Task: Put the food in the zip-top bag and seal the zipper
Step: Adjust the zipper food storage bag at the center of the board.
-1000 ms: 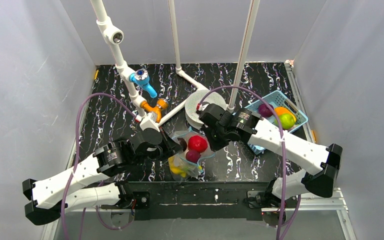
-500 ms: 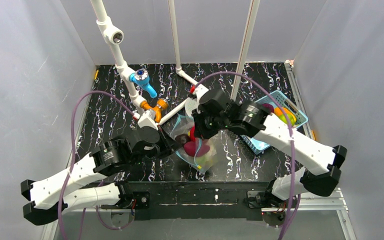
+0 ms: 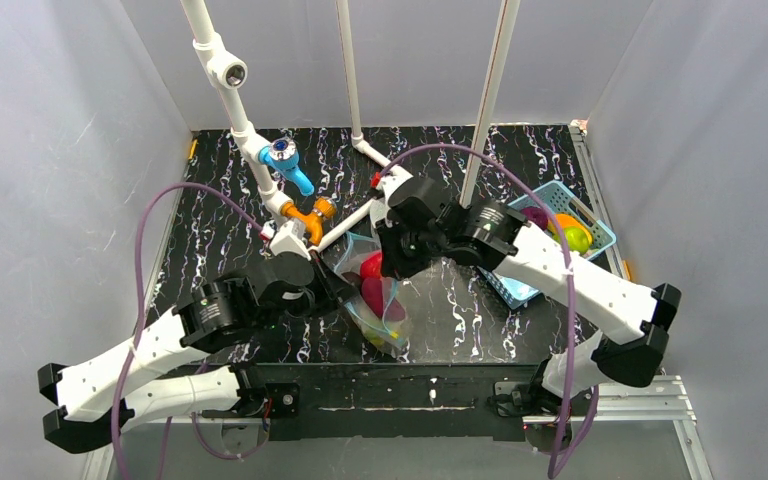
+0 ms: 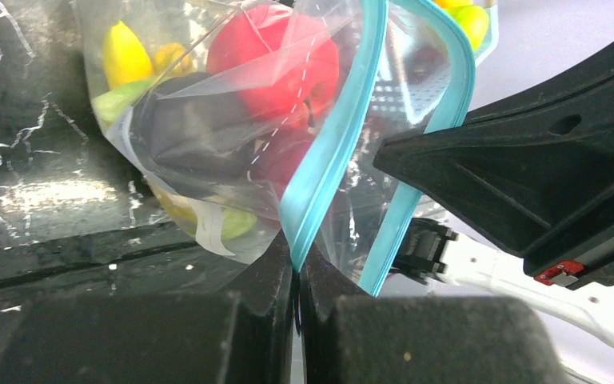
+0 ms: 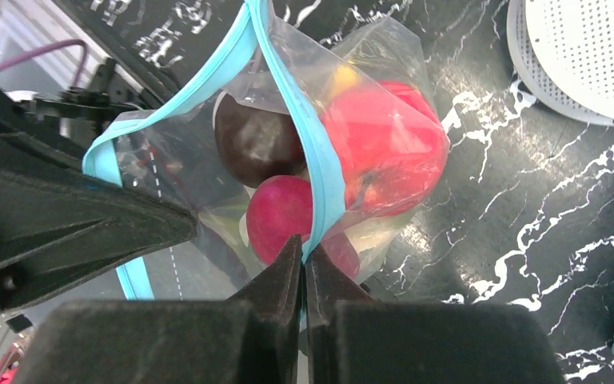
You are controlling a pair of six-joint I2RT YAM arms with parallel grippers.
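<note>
- So, the zip-top bag (image 3: 380, 305) sat held up between our two arms, just in from the middle of the table's near edge.
- Inside we spotted the red apple (image 4: 276, 60), a yellow banana (image 4: 124, 54) and some dark and green pieces.
- Our left gripper (image 4: 296, 258) was clamped tight on the zipper (image 4: 332, 144), and the right gripper (image 5: 302, 250) pinched that teal strip too.
- Its two lips gaped apart, so nothing was sealed.
- A few fruits (image 3: 572, 238) sat in the basket (image 3: 605, 240) by the right edge, so we'd call loading unfinished.
</note>
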